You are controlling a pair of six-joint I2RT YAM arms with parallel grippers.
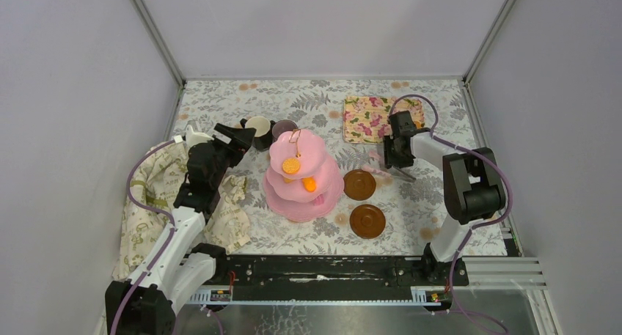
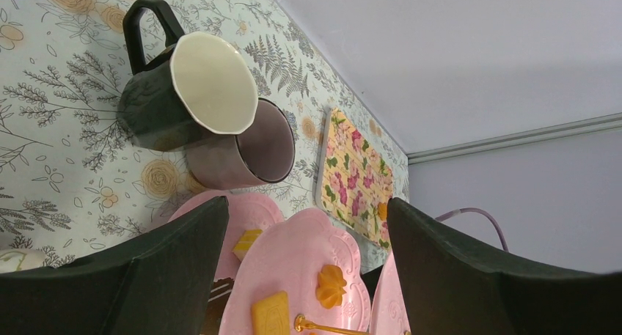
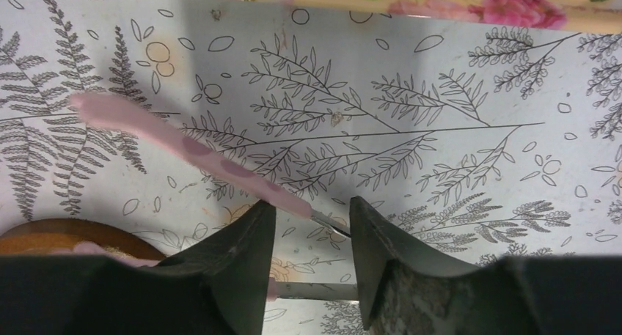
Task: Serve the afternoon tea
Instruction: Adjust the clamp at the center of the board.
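The pink three-tier cake stand (image 1: 302,175) stands mid-table with orange sweets (image 1: 291,165) on its tiers. Two dark mugs (image 1: 258,130) (image 1: 284,130) sit just behind it. In the left wrist view the black mug (image 2: 158,104) and the purplish mug (image 2: 249,155) lie ahead, beyond the stand's top plate (image 2: 293,262). My left gripper (image 1: 238,138) (image 2: 306,207) is open and empty beside the mugs. Two brown saucers (image 1: 359,184) (image 1: 367,221) lie right of the stand. My right gripper (image 1: 392,163) (image 3: 312,203) is low over the table, jaws apart, astride two pink-handled utensils (image 3: 183,141) (image 3: 323,291).
A floral tray (image 1: 374,119) (image 2: 356,177) lies at the back right, behind the right gripper. A beige leaf-print cloth (image 1: 158,196) is bunched under the left arm. One saucer's edge (image 3: 66,236) shows left of the right fingers. Walls close in on three sides.
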